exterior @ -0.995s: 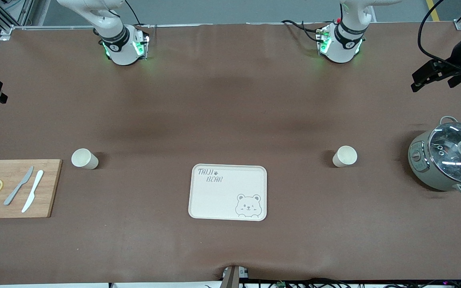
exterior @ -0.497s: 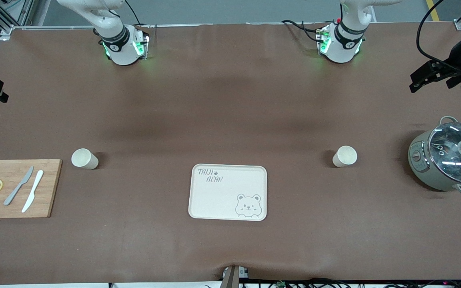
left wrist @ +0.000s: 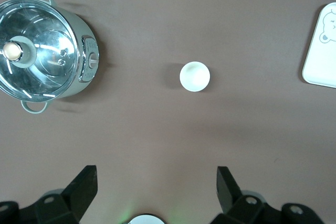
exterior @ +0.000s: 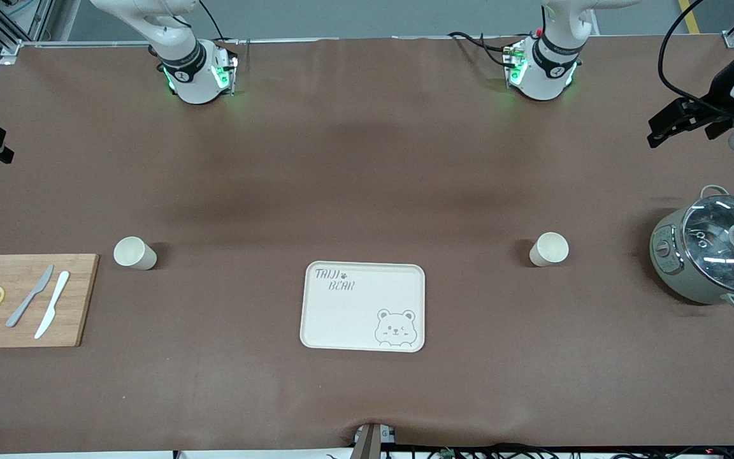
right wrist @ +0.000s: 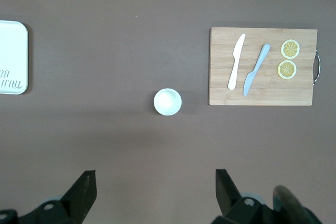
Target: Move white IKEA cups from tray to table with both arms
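Both claws open, high over the table.
One cup (exterior: pixel 549 248) stands toward each arm's end from the tray (exterior: pixel 363 306); left claw (left wrist: pixel 156 188), right claw (right wrist: pixel 155 190), second cup (exterior: pixel 134 252).

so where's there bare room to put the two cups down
The bear-print tray lies bare, midway between the two cups. Bare tabletop also runs from the cups and tray up to the arm bases. It is crowded at the ends: the cutting board with knives and lemon slices beside one cup, the lidded pot toward the left arm's end.
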